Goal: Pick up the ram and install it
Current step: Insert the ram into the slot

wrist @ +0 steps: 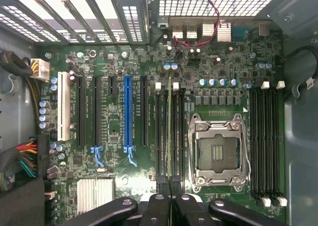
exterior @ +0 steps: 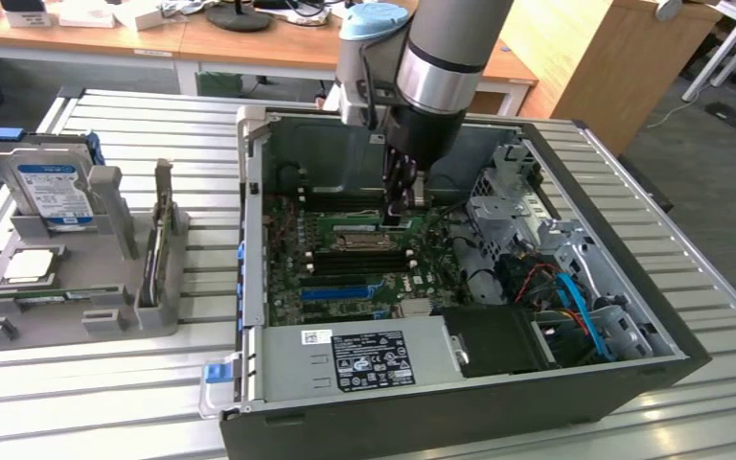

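Evidently the black gripper (wrist: 171, 197) is clamped on the long, thin green ram stick (wrist: 171, 136), held edge-on straight beneath it in the air above the black memory slots (wrist: 160, 136) beside the silver CPU socket (wrist: 218, 151), so lining it up with a slot, lowering it and then pressing down evenly and squarely should seat it.

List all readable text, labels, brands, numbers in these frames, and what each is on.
None legible.
Blue label on hard drive: blurred.
Black label and white sticker on power supply: too small.
Printing on motherboard: too small.
Label of ram stick, edge-on in gripper: hidden.
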Robot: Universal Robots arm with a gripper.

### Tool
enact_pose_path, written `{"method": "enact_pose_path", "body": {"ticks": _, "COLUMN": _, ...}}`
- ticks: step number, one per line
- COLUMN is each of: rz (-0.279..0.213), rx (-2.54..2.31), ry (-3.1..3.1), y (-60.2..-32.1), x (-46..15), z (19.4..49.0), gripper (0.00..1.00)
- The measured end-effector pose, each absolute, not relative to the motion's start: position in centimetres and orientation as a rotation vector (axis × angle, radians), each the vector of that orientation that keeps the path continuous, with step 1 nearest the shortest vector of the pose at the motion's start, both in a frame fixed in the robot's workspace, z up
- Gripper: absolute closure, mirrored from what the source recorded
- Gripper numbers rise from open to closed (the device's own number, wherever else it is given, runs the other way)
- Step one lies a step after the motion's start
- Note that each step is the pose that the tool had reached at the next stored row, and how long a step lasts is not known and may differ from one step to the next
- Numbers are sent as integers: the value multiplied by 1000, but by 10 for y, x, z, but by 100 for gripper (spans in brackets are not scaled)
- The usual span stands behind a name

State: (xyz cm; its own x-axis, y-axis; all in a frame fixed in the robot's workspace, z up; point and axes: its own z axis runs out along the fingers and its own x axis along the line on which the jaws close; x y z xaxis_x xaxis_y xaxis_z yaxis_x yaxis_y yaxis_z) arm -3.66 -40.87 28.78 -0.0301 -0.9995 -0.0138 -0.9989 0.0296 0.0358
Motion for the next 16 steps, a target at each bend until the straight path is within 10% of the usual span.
{"method": "enact_pose_path", "body": {"ticks": 16, "rz": -55, "rx": 2177, "ry": -2243, "y": -409, "x": -37, "z": 272, "gripper": 88}}
